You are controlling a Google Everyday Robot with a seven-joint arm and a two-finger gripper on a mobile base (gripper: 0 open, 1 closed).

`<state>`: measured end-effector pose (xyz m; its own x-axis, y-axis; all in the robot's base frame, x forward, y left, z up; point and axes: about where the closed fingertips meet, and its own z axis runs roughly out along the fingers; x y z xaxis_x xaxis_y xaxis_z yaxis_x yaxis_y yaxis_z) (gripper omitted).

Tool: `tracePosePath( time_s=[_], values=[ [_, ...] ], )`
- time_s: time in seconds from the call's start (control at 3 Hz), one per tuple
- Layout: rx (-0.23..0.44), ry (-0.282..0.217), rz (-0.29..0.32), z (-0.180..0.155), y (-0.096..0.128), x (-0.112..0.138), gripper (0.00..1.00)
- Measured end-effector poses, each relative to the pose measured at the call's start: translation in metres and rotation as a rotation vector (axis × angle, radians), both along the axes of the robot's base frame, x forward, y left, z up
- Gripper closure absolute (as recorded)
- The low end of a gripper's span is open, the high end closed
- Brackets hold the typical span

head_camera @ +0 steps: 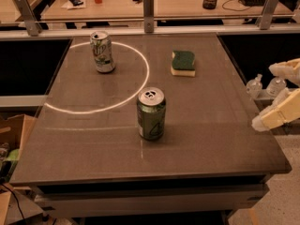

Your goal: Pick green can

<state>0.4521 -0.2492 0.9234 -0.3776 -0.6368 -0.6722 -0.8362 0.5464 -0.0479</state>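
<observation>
The green can point(151, 114) is dark green with a silver top and pull tab and a paler mark on its side. It stands upright near the middle of the grey table point(211, 139), just outside the white circle point(136, 90). My gripper point(264, 96) is at the right edge of the view, beyond the table's right side and well to the right of the can. Its cream fingers point(279, 115) are spread apart and hold nothing.
A white-silver can with green lettering point(102, 51) stands at the back left inside the circle. A green and yellow sponge point(183, 63) lies at the back right. Two small clear bottles point(254, 86) sit off the table's right side. A metal rail point(148, 29) runs along the back edge.
</observation>
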Motion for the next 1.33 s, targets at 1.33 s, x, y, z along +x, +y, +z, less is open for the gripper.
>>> tracePosePath(
  time_s=[1.33],
  values=[
    [0.448, -0.188, 0.15, 0.009, 0.068, -0.015, 0.0]
  ],
)
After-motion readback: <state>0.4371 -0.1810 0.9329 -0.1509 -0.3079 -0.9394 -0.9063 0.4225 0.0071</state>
